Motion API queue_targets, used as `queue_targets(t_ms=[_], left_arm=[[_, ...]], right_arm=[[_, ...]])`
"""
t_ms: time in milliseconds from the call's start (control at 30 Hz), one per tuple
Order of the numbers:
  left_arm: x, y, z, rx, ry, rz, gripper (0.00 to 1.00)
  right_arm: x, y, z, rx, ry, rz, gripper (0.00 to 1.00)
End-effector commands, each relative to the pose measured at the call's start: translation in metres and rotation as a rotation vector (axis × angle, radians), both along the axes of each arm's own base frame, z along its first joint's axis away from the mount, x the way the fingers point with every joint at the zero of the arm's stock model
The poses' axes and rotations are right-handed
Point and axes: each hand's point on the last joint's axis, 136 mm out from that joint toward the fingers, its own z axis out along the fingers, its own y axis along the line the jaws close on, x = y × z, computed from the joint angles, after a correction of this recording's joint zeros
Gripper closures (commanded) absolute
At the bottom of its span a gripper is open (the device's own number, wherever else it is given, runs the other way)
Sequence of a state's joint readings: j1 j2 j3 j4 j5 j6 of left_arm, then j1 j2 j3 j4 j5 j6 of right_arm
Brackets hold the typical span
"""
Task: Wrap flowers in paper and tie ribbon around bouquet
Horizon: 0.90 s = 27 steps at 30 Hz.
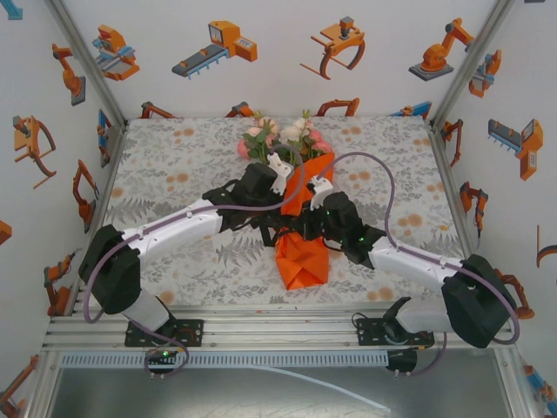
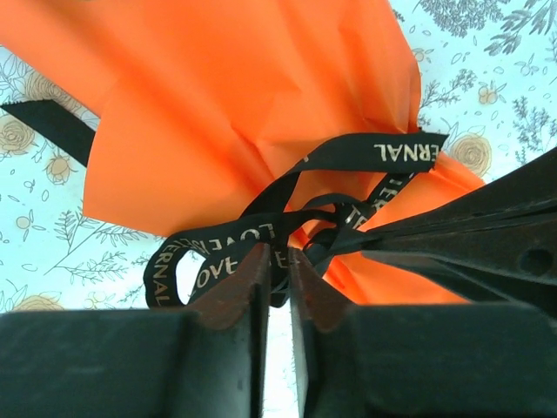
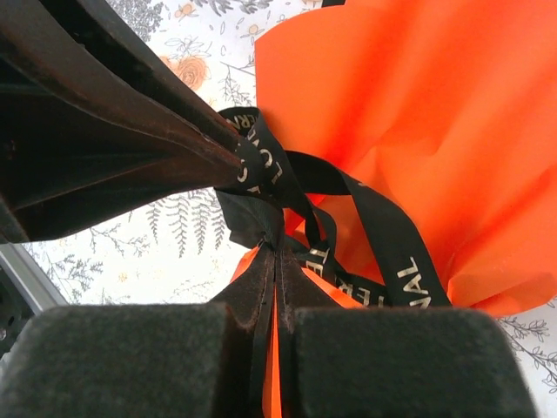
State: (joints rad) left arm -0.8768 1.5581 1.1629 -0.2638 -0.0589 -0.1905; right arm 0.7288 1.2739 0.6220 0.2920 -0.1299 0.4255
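I read the left gripper (image 2: 278,266) as narrowly parted. A thin slit of light shows between its two dark, ridged fingers (image 2: 248,283), and a loop of the ribbon (image 2: 396,150) lies across their tips. I cannot tell whether the loop is pinched there. The right gripper (image 3: 275,252) is closed, its fingers pressed flat together with a fold of the ribbon caught in the seam at their tips. Both grippers meet at the waist of the bouquet (image 1: 300,205), tips nearly touching. The ribbon is a flat, floppy black strip printed with pale gold letters. It is looped and crossed over itself around the gathered middle of the paper (image 2: 244,96), and one free end lies on the cloth to the side. The paper is bright orange, matte and creased, and is pinched in at the waist and fanned out above it. The bouquet lies on the leaf-print tablecloth (image 1: 174,174) at mid-table between the arms. The flowers (image 1: 283,138), pink and cream roses with green leaves, point toward the far edge, and the folded paper foot points toward the arm bases.
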Motion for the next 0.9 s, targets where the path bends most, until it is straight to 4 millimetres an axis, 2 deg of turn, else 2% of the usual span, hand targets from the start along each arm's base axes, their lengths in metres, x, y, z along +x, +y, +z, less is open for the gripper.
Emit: queue_targets(t_ms=[0, 100, 233, 367, 467, 533, 600, 667, 767, 867], left_arm=[[-0.015, 0.007, 0.014, -0.033, -0.006, -0.029, 0.73], [-0.025, 0.012, 0.021, -0.084, 0.007, -0.028, 0.7], [-0.045, 0.016, 0.029, -0.178, 0.018, -0.07, 0.64], [-0.041, 0.019, 0.041, -0.183, -0.015, -0.073, 0.6], [-0.031, 0.007, 0.044, -0.105, -0.046, -0.136, 0.58], [-0.027, -0.01, 0.045, -0.085, -0.055, -0.221, 0.6], [-0.028, -0.032, 0.039, -0.084, -0.052, -0.333, 0.61], [-0.025, -0.046, 0.032, -0.07, -0.05, -0.406, 0.63], [-0.018, -0.056, 0.018, -0.067, -0.008, -0.471, 0.65], [-0.008, -0.057, 0.003, -0.065, 0.053, -0.475, 0.65]], right_arm=[[-0.005, -0.002, 0.018, 0.057, -0.003, -0.008, 1.0], [-0.021, -0.003, 0.02, 0.095, 0.007, 0.037, 1.0], [-0.033, -0.016, 0.005, 0.064, 0.052, 0.021, 1.0], [-0.045, -0.019, -0.011, 0.042, 0.098, 0.051, 1.0], [-0.054, -0.016, -0.013, 0.066, 0.099, 0.086, 1.0], [-0.063, -0.013, -0.015, 0.067, 0.091, 0.125, 1.0], [-0.072, -0.011, -0.018, 0.06, 0.082, 0.158, 1.0], [-0.077, -0.011, -0.02, 0.055, 0.077, 0.168, 1.0], [-0.082, -0.012, -0.021, 0.057, 0.075, 0.178, 1.0], [-0.086, -0.014, -0.023, 0.054, 0.073, 0.187, 1.0]])
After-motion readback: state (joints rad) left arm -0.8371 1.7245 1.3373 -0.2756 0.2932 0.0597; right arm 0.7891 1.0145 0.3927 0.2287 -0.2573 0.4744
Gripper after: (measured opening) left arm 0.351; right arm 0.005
